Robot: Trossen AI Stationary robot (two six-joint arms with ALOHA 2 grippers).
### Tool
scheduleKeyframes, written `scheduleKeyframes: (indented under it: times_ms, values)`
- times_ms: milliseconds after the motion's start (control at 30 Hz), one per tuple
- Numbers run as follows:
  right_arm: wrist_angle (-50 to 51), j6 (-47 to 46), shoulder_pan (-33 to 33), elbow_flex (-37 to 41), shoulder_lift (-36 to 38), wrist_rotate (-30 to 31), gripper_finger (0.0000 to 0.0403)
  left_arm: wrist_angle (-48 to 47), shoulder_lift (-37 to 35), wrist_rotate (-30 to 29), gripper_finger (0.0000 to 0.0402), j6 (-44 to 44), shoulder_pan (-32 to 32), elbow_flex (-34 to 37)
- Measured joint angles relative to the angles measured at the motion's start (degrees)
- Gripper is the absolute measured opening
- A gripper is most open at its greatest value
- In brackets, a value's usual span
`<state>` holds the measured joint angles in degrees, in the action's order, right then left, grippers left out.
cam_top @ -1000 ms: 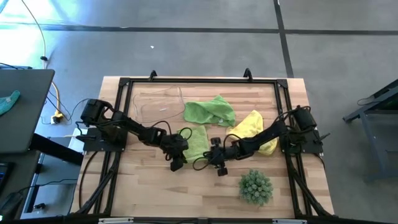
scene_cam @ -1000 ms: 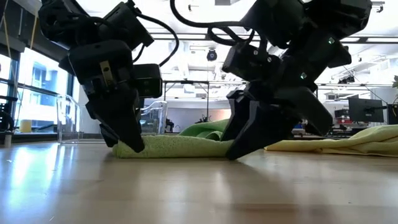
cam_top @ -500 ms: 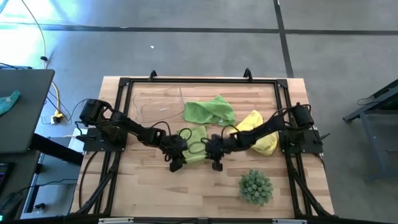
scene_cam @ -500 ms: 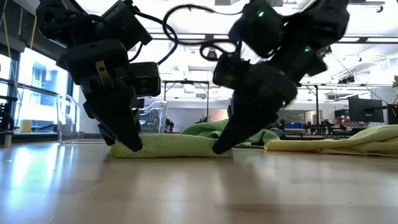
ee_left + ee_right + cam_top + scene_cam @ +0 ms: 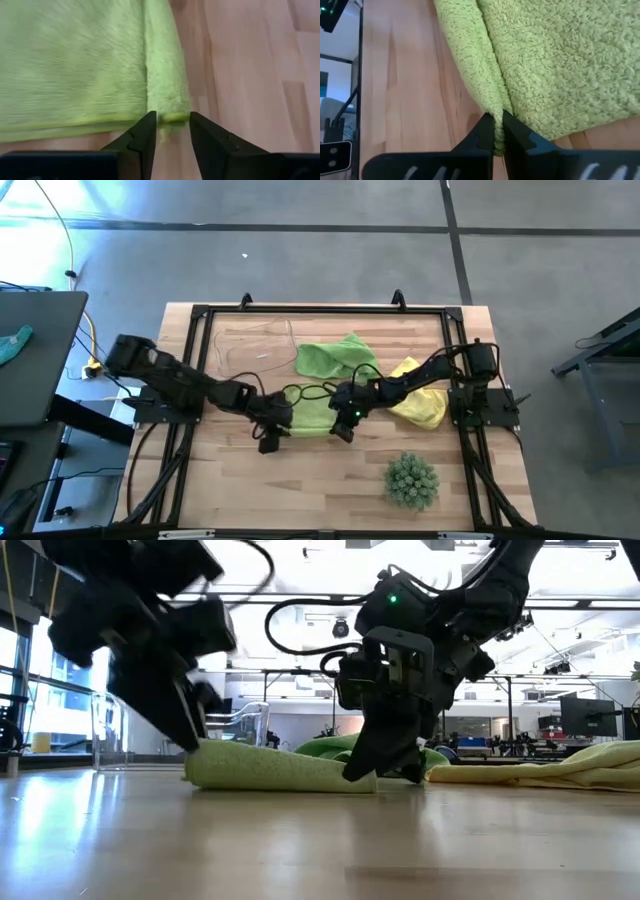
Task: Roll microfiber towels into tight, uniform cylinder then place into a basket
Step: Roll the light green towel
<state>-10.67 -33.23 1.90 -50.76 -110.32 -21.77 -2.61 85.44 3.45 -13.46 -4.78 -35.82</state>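
Wooden table, both grippers at the near edge of a flat lime green towel [image 5: 312,408].

Right gripper [image 5: 496,131] is pinched shut on the towel's folded hem; left gripper [image 5: 170,131] stands with fingers parted around the opposite end of that same fold, gripping nothing. With only one corner clamped, the starting roll could skew or unfold on the loose side. A clear basket stands at the back left of the table. Yellow towel [image 5: 418,402] lies behind the right arm.
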Motion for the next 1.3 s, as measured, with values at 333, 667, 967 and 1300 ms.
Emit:
scheduleKeyframes:
  times_ms: [333,667,967,1300]
  values:
    - [-0.72,-0.13,0.04,0.06,0.06,1.24,0.0005,5.36,0.10,-13.91,0.0110,4.67,-8.39,-0.22]
    - [-0.87,0.06,0.04,0.07,0.06,1.66,0.0005,11.04,8.08,-18.61,0.0136,4.69,-10.40,-0.26]
    - [-1.25,1.69,0.01,0.07,0.03,1.86,0.0010,12.07,12.35,-17.96,0.0143,1.87,-8.73,-0.50]
    - [2.48,10.16,-0.14,0.28,4.27,-0.38,0.0111,10.33,12.27,-6.44,0.0132,-5.76,-4.09,-0.63]
